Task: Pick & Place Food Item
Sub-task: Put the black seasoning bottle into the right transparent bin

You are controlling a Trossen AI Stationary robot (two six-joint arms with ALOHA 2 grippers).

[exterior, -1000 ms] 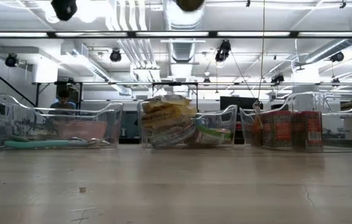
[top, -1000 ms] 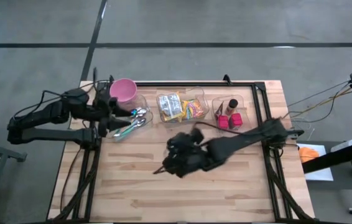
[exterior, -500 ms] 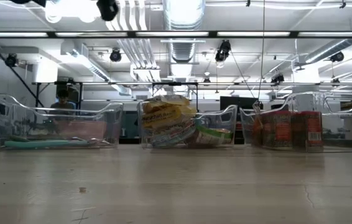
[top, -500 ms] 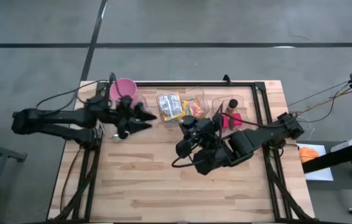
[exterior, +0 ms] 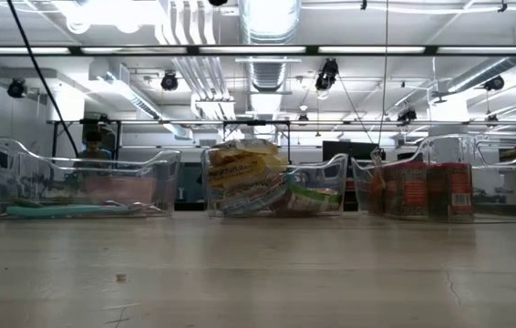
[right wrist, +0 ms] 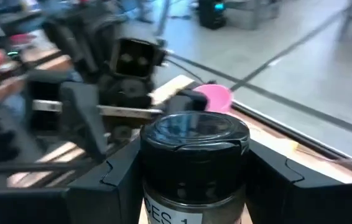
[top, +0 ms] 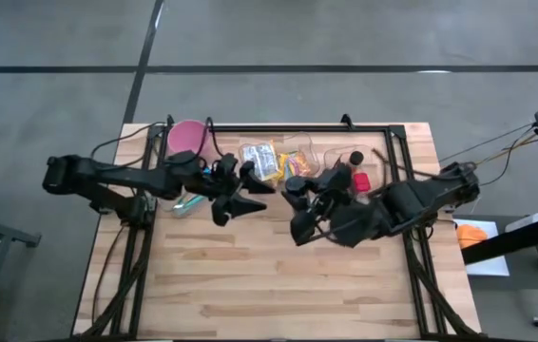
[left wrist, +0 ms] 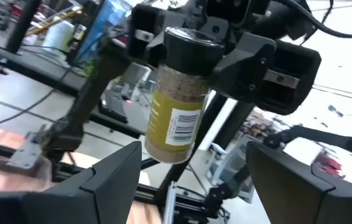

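Note:
A spice jar with a black lid, a yellow label and brownish contents hangs in the air over the table's middle. My right gripper is shut on it. My left gripper reaches in from the table's left, close to the jar. It is open, and the jar stands just beyond its fingertips, on the line between them, untouched. The right wrist view shows the jar's lid up close, with the left gripper behind it. Neither gripper shows in the low view. My right gripper pinches the jar's upper part, at the lid and shoulder, between its two fingers, one on each side. The fingers come from the table's right, slanting slightly down. The jar is lifted clear, nearly upright with its lid up, and its body hangs below the fingers.
Three clear bins stand along the far edge. The left one holds utensils beside a pink bowl. The middle one holds snack bags and the right one red cans. Bare wood lies toward the near edge.
My left gripper has left the utensil bin, gone toward the table's right and tipped up to about level, ending in front of the jar. My right gripper has risen and gone toward the far edge with the jar. Neither gripper's opening has changed.

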